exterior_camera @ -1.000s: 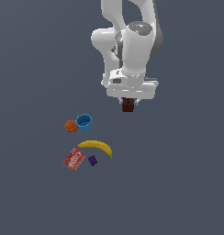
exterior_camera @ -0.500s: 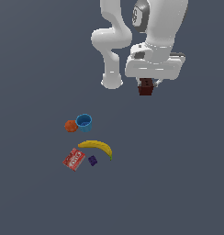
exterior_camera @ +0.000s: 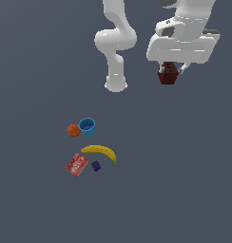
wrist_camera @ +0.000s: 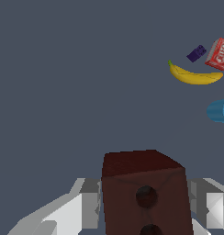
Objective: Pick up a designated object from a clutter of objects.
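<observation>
The jaws are clenched on the dark brown block (exterior_camera: 168, 74), which hangs under the gripper (exterior_camera: 169, 78) high above the table (exterior_camera: 184, 190) and well apart from everything else, so the pick looks to be made and the block carried clear of the clutter. In the wrist view the block (wrist_camera: 143, 193) fills the space between the two grey fingers (wrist_camera: 84, 204), its round holes facing the camera, which suggests a firm side grip. Left lying below are the blue cup (exterior_camera: 87, 126) touching the orange ball (exterior_camera: 73, 130), the banana (exterior_camera: 100, 152), the red box (exterior_camera: 76, 164) and the purple cube (exterior_camera: 95, 165). The table is a plain dark grey expanse; no walls or room show.
</observation>
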Tool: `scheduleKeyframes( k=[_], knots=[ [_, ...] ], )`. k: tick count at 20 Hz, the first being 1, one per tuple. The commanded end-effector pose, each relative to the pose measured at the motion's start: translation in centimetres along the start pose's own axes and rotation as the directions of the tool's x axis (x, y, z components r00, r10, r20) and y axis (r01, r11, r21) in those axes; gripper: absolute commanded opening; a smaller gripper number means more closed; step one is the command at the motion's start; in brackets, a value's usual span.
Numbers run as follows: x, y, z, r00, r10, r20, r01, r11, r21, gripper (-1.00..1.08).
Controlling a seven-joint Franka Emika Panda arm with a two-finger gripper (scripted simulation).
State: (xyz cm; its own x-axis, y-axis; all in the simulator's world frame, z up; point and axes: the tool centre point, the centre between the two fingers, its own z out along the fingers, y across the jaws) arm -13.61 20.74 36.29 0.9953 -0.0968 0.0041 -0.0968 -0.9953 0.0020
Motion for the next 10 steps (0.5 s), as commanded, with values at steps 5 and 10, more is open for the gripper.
scheduleKeyframes(
  k=[5,10],
  knots=[
    [-0.4,-1.7,-2.1,1.0,0.002,0.004,-0.002,1.0,0.002,-1.0],
    [-0.5,-1.9,-2.2,1.0,0.002,0.005,-0.002,1.0,0.001,-1.0]
  ],
)
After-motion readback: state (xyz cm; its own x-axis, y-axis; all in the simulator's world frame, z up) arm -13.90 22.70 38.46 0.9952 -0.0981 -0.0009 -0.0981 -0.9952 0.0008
